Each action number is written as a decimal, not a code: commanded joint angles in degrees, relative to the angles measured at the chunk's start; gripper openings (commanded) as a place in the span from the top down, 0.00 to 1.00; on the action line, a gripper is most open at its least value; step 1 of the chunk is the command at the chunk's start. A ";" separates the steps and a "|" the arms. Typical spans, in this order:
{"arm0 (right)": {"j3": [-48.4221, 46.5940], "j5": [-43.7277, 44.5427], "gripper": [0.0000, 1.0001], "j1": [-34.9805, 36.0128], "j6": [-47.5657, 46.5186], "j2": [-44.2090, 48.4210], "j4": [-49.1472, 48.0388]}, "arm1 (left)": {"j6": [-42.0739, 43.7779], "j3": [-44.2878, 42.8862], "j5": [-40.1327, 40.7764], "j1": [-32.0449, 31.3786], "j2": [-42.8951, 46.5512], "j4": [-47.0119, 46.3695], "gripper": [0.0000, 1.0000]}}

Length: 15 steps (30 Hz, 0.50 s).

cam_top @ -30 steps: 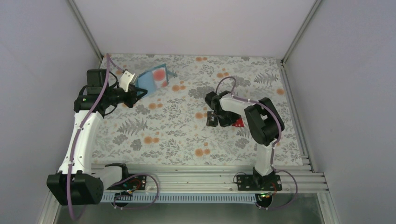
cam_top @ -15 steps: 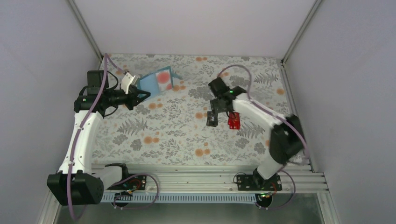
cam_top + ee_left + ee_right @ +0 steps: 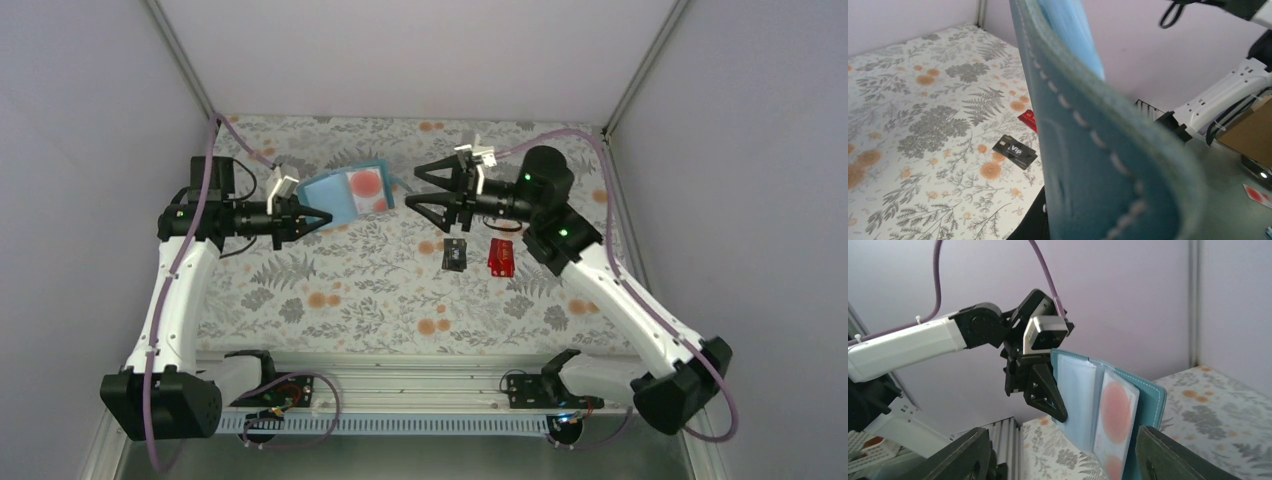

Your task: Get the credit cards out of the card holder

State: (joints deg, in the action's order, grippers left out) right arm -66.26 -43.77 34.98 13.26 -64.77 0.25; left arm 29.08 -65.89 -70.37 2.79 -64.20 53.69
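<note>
Plain pale walls box in the bench [image 3: 330,300], which has a leafy cloth [image 3: 560,150] with orange flowers spread over it.

Left claw [image 3: 308,205] first: it's clamped on one edge of the holder [image 3: 345,195] and has it lifted clear of the bench at the far left, opened up like a little book. From the right wrist cam you can see the black fingers [image 3: 1040,390] pinching the left flap, with the holder standing pretty much upright and its light blue pockets facing that camera. The pale card [image 3: 366,185] with the red disc sits in the right-hand pocket, so that one isn't out yet. The left wrist cam is mostly filled with the teal stitched outside of the holder, super close and blurry.

Right claw [image 3: 428,190] is up in the air too, jaws spread wide with nothing between them, pointing straight at the open holder. It's close to it but not touching.

Down on the cloth, roughly under the right arm, the black card [image 3: 455,254] and the red card [image 3: 501,257] lie flat side by side with a small gap between them, black one nearer the left arm. Both are well apart from the holder. The black one has pale print on it, reads something like "Vip".
</note>
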 commanded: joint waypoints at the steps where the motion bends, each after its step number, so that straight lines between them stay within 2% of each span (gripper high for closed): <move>1: -3.37 -9.06 0.27 0.35 1.46 -5.99 -3.59 | 6.44 -2.94 -5.24 0.11 1.27 3.76 0.98; 6: -6.41 -8.03 0.37 0.35 1.27 -10.93 -0.72 | 9.94 -3.83 -6.86 0.11 1.39 6.67 0.98; 10: -6.71 -9.20 0.55 0.44 1.19 -12.30 -1.43 | 10.17 -3.88 -6.79 0.11 1.28 6.75 0.98; 15: -7.96 -8.20 0.69 0.84 0.59 -14.33 0.47 | 10.50 -3.82 -6.95 0.11 1.34 6.98 0.97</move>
State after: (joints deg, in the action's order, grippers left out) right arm -71.55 -51.29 35.07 14.59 -78.15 -0.08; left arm 36.86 -68.34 -74.24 2.79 -63.68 60.34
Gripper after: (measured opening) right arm 0.351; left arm 0.055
